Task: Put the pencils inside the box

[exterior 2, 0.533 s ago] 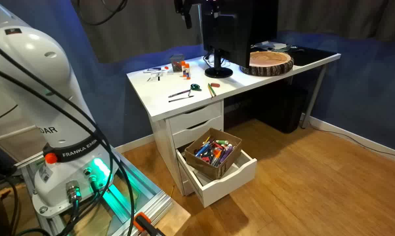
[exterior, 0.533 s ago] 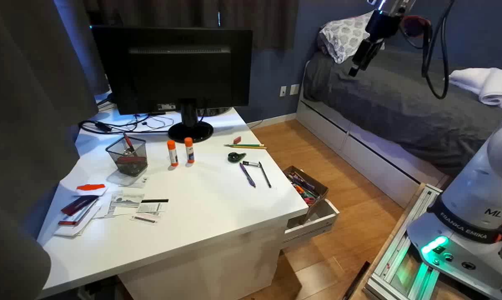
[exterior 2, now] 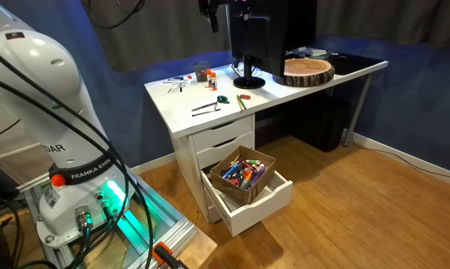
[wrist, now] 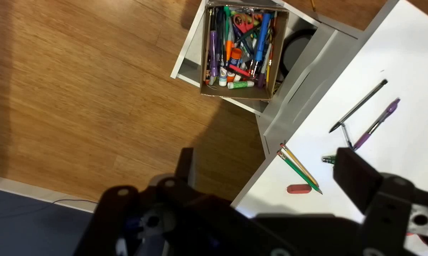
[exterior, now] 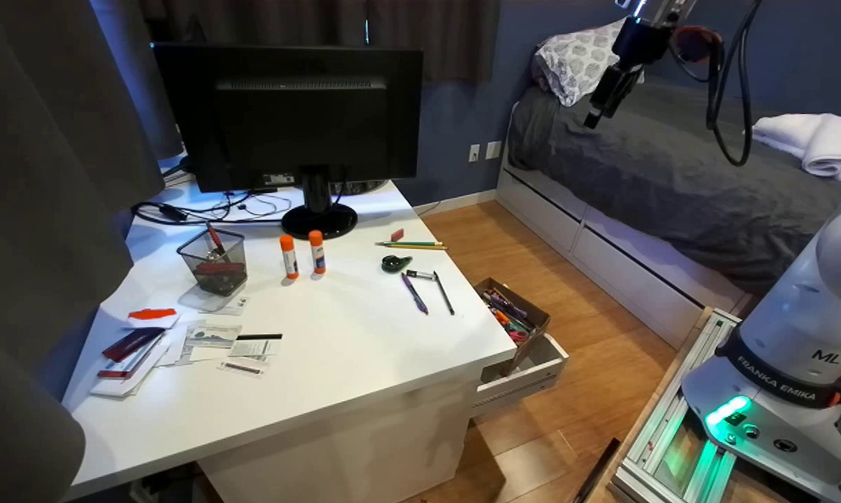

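Note:
A green pencil (wrist: 295,168) and a yellow pencil (wrist: 297,162) lie nearly side by side at the white desk's edge. They also show in both exterior views (exterior: 420,245) (exterior 2: 242,102). A slim dark pencil-like stick (wrist: 358,106) lies further along the desk, beside a purple pen (wrist: 376,123). The open cardboard box (exterior 2: 228,190), full of pens and markers, sits in a pulled-out drawer; it also shows in the wrist view (wrist: 235,93). My gripper (wrist: 267,158) is open and empty, high above the desk edge. It also shows in an exterior view (exterior: 595,119).
A red eraser (wrist: 299,188) touches the green pencil. A green tape dispenser (exterior: 396,263), two glue sticks (exterior: 290,258), a mesh cup (exterior: 214,262) and a monitor (exterior: 288,119) stand on the desk. The open drawer (exterior 2: 262,213) juts out below.

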Motion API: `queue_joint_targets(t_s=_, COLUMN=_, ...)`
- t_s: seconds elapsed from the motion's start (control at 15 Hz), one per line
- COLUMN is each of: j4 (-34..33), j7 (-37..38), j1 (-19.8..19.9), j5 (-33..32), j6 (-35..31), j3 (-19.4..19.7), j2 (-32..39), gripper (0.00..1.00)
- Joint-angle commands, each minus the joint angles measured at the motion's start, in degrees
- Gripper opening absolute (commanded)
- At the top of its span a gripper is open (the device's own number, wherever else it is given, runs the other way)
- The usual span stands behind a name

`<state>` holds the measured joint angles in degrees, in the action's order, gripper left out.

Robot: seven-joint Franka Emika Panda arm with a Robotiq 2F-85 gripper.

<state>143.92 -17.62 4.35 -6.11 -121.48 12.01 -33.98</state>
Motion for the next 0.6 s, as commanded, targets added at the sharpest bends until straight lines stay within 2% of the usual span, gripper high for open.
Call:
queue_joint_targets(t_s=0.0, j4=-0.1, j7=-0.2, j1=0.3, j5=0.2, j6=0.2, j3=-0.3, j2=0.0, gripper=1.0)
queue_joint_targets(t_s=0.07, j4=-0.1, j7=-0.2, j1=0.3, j5=0.2, j6=0.2, j3=-0.3, j2=0.1, gripper=1.0)
queue_joint_targets(t_s=0.33, j4=-0.8, j7=-7.3, j1=-5.4, j5=1.4, j6=-3.2, j3=-1.1, j2=4.8, gripper=1.0)
queue_joint_targets(t_s=0.53, j4=-1.4, j7=-13.0, j1=-8.7, j5=0.9, j6=-8.3, j3=-1.4, j2=10.3, gripper=1.0)
